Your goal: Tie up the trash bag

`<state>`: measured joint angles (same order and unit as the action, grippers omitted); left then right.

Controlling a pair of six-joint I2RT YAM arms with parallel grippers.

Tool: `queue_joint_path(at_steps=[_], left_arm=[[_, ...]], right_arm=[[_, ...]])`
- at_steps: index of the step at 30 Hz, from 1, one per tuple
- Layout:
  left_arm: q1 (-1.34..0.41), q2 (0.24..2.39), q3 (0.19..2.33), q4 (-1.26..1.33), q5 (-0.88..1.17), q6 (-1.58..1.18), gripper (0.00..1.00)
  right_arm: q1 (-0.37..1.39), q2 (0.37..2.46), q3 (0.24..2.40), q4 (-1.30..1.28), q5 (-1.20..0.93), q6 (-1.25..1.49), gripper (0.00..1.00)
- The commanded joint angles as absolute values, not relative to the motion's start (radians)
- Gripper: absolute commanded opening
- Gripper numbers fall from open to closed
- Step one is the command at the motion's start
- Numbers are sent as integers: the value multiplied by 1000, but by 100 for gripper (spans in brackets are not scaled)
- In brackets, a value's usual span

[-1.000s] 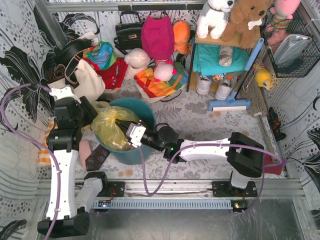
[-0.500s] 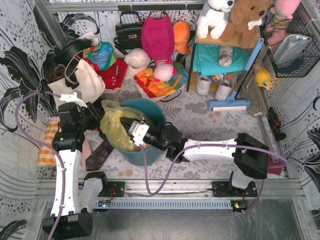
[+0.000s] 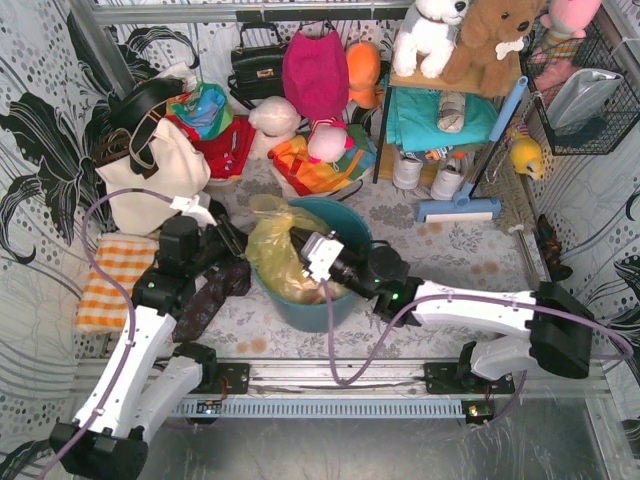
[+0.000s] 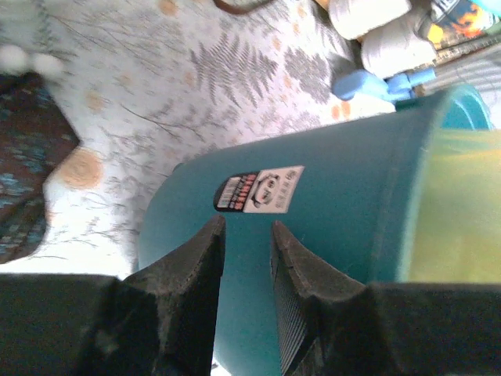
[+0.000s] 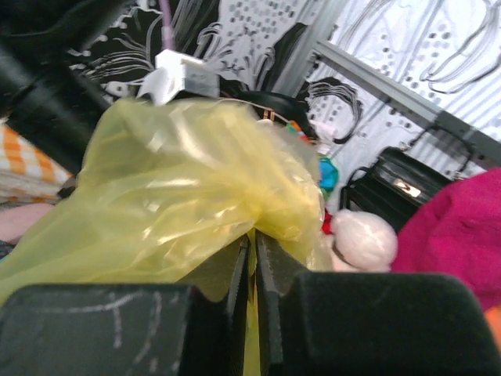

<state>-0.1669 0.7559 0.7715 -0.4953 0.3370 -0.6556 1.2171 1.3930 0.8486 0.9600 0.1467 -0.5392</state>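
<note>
The trash bag (image 3: 276,248) sits in the teal bucket (image 3: 352,228) near the middle of the table (image 3: 440,240). Its yellow plastic is bunched up and bulges out over the bucket's left rim, rising above it. The right gripper (image 5: 250,247) reaches in from the right across the bucket's mouth. In the right wrist view its jaws are pressed almost together on a thin gathered strip of the bag, which runs down between them, while the rest of the crinkled plastic billows out just above and to the left of the fingers (image 5: 235,270). The left gripper (image 4: 246,233) is low beside the bucket's left side, just outside the wall. The left wrist view shows its two dark fingers standing a little apart with a narrow gap. Only the teal wall and its white and black label (image 4: 259,190) show through that gap, so it has hold of nothing. The bag's yellow edge appears at the far right of that view, inside the rim and apart from these fingers. In the top view a cream tote bag (image 3: 160,172) stands behind the left arm, and an orange checked cloth (image 3: 112,275) lies on the table to that arm's left, both well apart from the bag.
</note>
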Motion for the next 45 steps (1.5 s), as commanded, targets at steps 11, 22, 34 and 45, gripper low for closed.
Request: queue_joint_path(at_steps=[11,22,34,45], left_arm=[[-455,792,741,-293,67,-803,39],[-316,828,1206,-601,-35,-426,46],[-317,1080,1503,-657,445,-274,50],[-327,1089,1450,-658,612,-253,48]], right_arm=[[1064,1234,865,725,-48,-494,7],[1064,1150,813,643,-121,-439,7],[1065,1159,803,761,-115,-400,7],[1065,1224,767,1023,-41,-334,7]])
